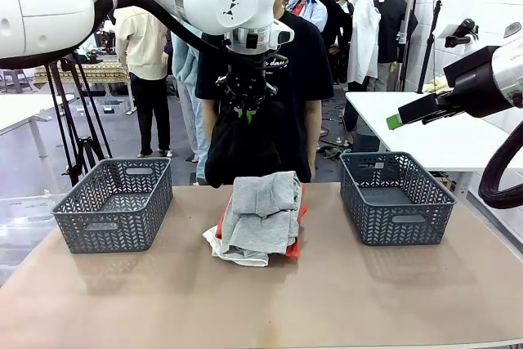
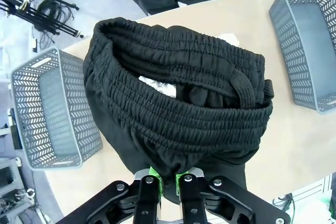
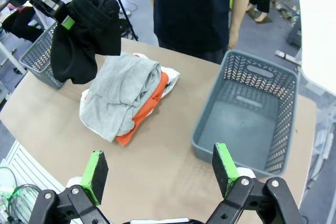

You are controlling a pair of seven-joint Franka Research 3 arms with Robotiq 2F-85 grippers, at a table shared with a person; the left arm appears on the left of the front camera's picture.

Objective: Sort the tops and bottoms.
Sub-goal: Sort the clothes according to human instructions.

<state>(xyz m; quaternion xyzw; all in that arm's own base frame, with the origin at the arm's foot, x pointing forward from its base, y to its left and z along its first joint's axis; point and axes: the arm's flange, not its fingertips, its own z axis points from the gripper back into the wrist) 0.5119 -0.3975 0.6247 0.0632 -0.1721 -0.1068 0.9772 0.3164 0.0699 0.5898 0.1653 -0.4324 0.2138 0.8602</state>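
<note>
A pile of soft clothes lies in the middle of the flat brown table (image 1: 343, 304). The light grey soft top (image 1: 261, 210) is on the top of the pile. The orange cloth top (image 1: 300, 204) peeks out from under the grey one. The white cloth top (image 1: 237, 256) is at the bottom of the pile, touching the table.

The left gripper (image 1: 248, 108) is up in the air above the back of the pile. Its jaws are pinched tight on a black cloth garment with a stretchy ribbed waistband (image 2: 178, 119). The black garment hangs down from the jaws, lifted up over the pile. In the left wrist view its waistband gapes toward the camera and hides most of the pile below.

The right gripper (image 1: 400, 117) is up high, well to the right of the pile. Its jaws are wide apart and hold nothing. Its green pads (image 3: 94, 169) show in the right wrist view, with the pile far ahead of them.

One dark grey plastic basket with patterned holes (image 1: 110, 230) sits on the table to the left of the pile. A second grey plastic basket (image 1: 398, 220) just like it sits to the right of the pile. Neither basket touches the pile.

A person in a black T-shirt (image 1: 306, 63) stands right behind the pile, at the far side of the table.
</note>
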